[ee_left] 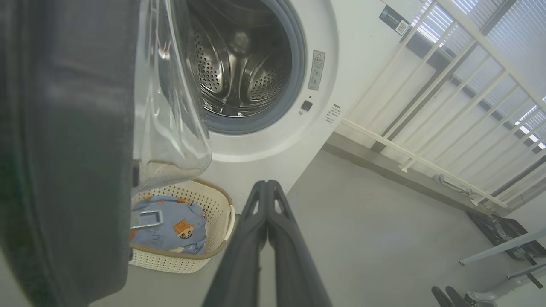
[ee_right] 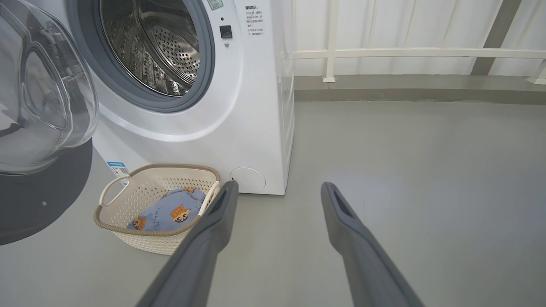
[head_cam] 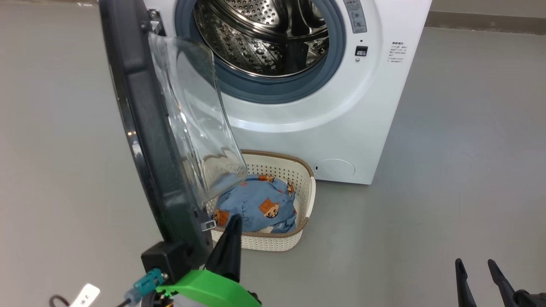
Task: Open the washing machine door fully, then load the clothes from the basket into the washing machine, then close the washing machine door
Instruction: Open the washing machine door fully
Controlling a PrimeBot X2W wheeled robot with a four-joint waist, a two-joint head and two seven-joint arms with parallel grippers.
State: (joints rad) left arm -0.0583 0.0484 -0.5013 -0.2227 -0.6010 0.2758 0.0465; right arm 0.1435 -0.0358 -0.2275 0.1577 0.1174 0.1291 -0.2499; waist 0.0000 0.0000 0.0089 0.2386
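— Left wrist view first: what's the left hand (ee_left: 267, 185) doing?
— Pressed shut, empty, beside the washing machine door (ee_left: 64, 149); right hand (ee_right: 277, 189) spread, empty.
— And the clothes (head_cam: 256, 204)?
— In the basket (head_cam: 310, 192) below the drum (head_cam: 264, 38) (soft, light, floppy); I'd pinch a raised fold mid-bundle.

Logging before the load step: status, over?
Left gripper shut, empty, beside door edge. Right gripper open, empty. Door open; clothes in basket; drum empty. Door glass screens part of basket in head view.
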